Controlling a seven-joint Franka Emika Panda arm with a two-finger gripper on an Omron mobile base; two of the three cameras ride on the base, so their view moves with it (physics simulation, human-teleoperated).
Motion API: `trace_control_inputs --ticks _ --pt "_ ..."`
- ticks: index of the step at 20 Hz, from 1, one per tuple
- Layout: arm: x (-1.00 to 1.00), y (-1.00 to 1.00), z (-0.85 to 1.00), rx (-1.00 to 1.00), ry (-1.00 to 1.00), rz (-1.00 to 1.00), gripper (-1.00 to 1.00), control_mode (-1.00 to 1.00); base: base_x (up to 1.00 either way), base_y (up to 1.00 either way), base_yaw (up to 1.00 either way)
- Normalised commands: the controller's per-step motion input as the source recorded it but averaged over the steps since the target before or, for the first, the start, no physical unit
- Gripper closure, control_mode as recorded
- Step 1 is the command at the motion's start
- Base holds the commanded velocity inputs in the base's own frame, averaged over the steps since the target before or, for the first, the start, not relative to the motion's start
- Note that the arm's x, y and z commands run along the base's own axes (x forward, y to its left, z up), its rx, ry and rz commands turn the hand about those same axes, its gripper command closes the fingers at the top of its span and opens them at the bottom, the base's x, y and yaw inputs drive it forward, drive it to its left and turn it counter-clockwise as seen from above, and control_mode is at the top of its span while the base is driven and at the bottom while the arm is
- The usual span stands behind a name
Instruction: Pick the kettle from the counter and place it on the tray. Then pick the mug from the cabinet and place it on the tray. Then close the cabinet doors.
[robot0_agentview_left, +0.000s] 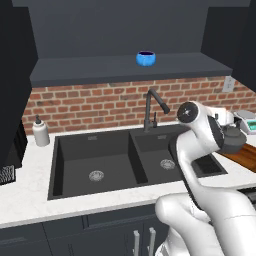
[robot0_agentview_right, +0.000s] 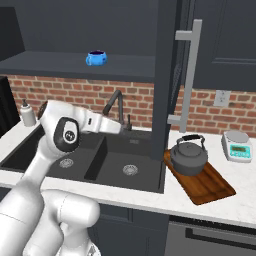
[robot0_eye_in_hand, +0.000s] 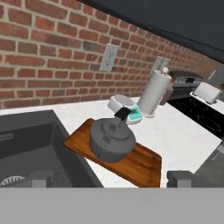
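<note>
The kettle (robot0_agentview_right: 189, 157) is being carried by the tray (robot0_agentview_right: 216, 187), seated upright on the end of the board nearest the sink (robot0_agentview_right: 112, 167), with its arched handle raised over the lid. In the hand view the same kettle (robot0_eye_in_hand: 111, 140) is being seen from above and to one side, resting on the wooden tray (robot0_eye_in_hand: 142, 165), which is lying on the white counter (robot0_eye_in_hand: 179, 135) just beside the sink's dark rim. The gripper (robot0_eye_in_hand: 109, 178) is being held with its fingers spread fully apart and nothing is being gripped between them; the two dark fingertips (robot0_eye_in_hand: 40, 178) are being shown at the bottom of the hand view, apart from the kettle and above the sink edge. The mug (robot0_agentview_left: 146, 58) is being left on the wide shelf of the cabinet (robot0_agentview_left: 125, 67), above the faucet (robot0_agentview_left: 152, 107). In the right base view the cabinet doors (robot0_agentview_right: 172, 75) are being held open, one standing edge-on with its grey handle toward the camera. A small white and teal scale (robot0_agentview_right: 236, 146) is being seen on the counter behind the tray, near a paper towel roll (robot0_eye_in_hand: 154, 94). A white pump bottle (robot0_agentview_left: 40, 132) is being kept at the sink's far left corner.
</note>
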Motion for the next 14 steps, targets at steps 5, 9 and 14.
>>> trace_control_inputs --ticks 5,9,14 --pt "-0.29 0.33 0.32 0.02 0.10 0.20 -1.00 -1.00 0.00 0.00 0.00" --pt "-0.26 0.35 0.34 0.00 0.08 0.23 -1.00 -1.00 0.00 0.00 0.00" --pt "-0.26 0.33 0.31 0.00 0.10 0.23 -1.00 -1.00 0.00 0.00 0.00"
